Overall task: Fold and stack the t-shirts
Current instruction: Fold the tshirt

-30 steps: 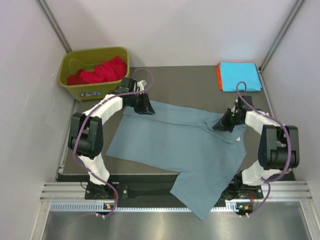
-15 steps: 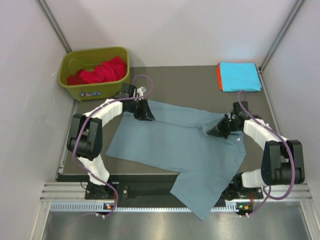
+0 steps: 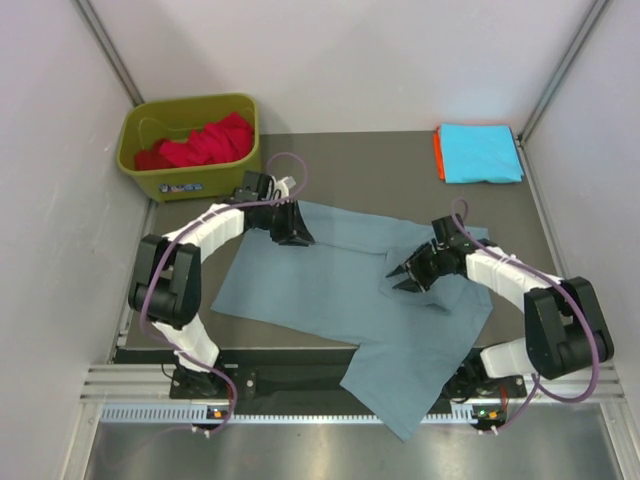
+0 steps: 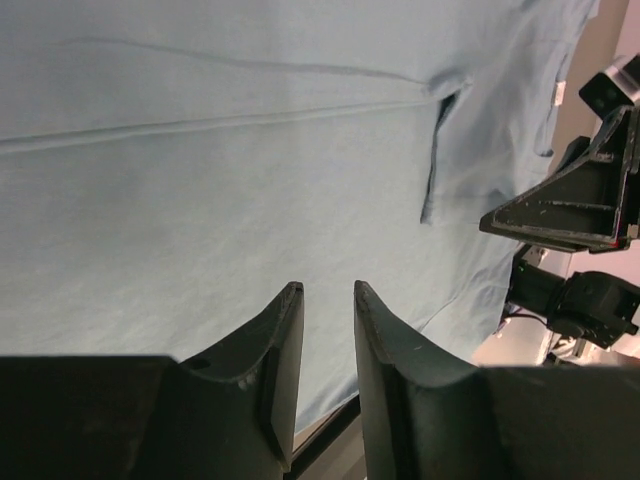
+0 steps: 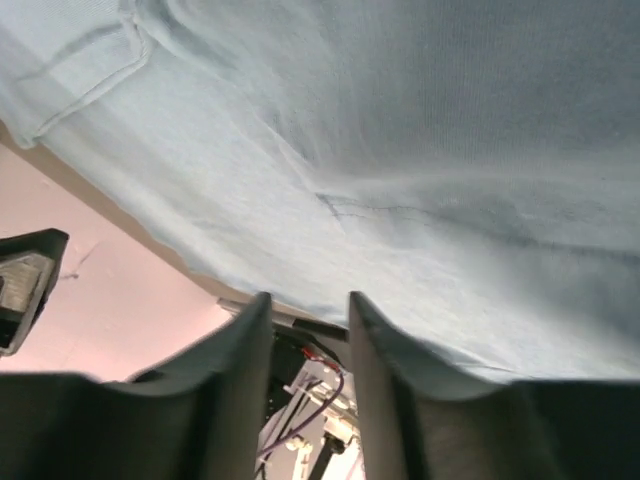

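The dusty grey-blue t-shirt lies opened out across the middle of the worktop, mostly smooth, its lower right part hanging over the near edge; a flap on its right side is doubled in over the body, and the left wrist view shows a small pale label.

A second ago the right claw sat pressed shut nearer the right edge; it has since swung in toward the centre and now stands spread over the flap, nothing between its fingers. The left claw has barely shifted along the shirt's upper left edge; its fingers are slightly parted and empty.

Four shirt colours: the grey-blue one; a cyan one folded atop an orange one at the upper right; red cloth, possibly more than one shirt, heaped in the single olive bin at the upper left.
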`<control>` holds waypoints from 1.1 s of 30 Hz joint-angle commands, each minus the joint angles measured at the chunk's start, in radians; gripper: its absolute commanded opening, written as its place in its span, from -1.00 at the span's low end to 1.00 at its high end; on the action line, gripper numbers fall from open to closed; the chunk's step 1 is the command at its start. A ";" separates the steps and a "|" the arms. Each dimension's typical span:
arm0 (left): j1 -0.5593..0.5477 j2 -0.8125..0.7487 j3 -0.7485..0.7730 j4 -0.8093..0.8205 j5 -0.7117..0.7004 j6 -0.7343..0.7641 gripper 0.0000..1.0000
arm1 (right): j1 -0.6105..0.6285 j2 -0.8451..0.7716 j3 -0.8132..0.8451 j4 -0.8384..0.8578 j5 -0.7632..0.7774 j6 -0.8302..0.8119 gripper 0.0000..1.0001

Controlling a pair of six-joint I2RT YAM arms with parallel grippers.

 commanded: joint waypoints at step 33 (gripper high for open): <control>-0.541 0.294 0.179 0.157 -0.273 -0.340 -0.26 | -0.317 -0.390 -0.165 -0.408 0.385 -0.565 -0.10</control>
